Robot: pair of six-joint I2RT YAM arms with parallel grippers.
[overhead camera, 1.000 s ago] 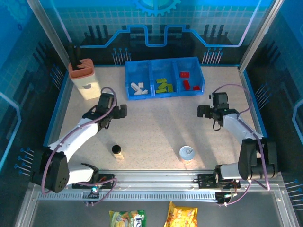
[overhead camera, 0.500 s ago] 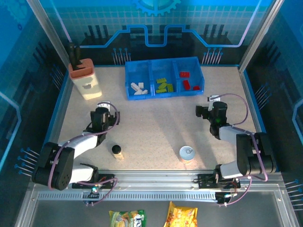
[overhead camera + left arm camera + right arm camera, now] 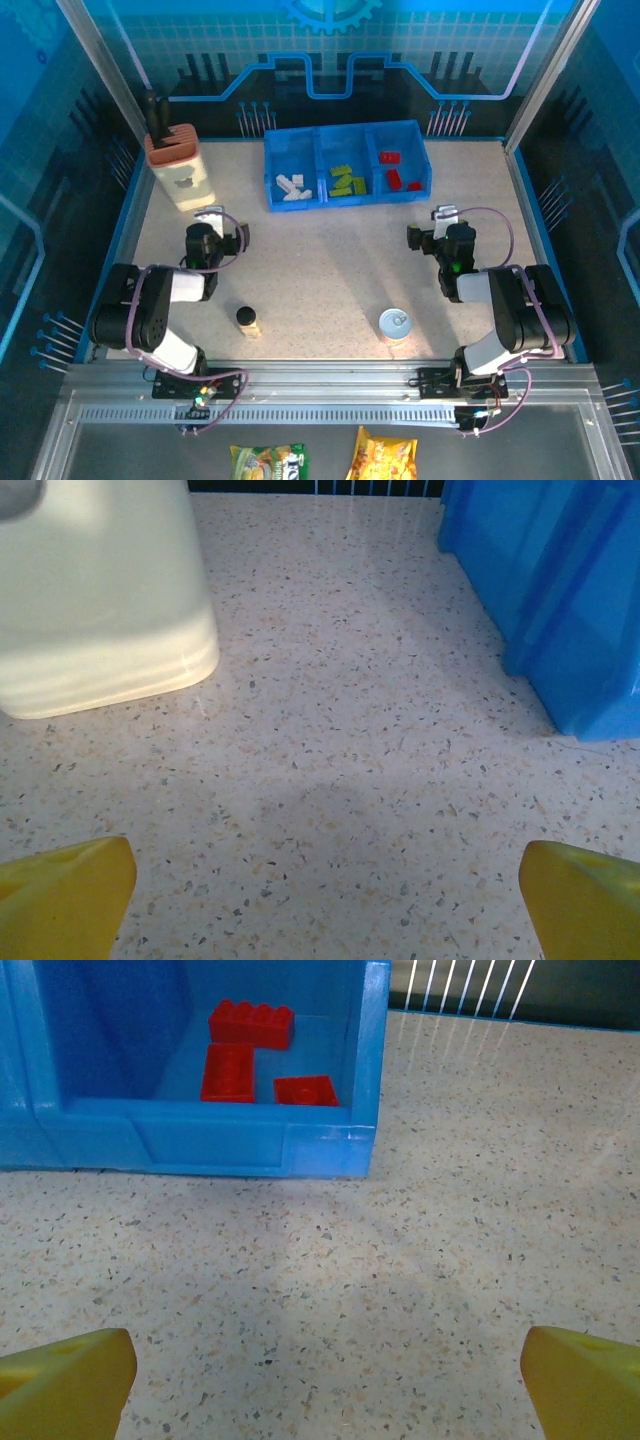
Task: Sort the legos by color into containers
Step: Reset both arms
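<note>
The left gripper and right gripper sit with jaws spread wide and empty, while every visible brick lies ahead in the blue bin tray: white bricks nearest the left arm, lime bricks central, red bricks (long axes mixed) nearest the right.

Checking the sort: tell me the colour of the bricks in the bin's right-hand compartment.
The bricks are red, clearest in the right wrist view.
</note>
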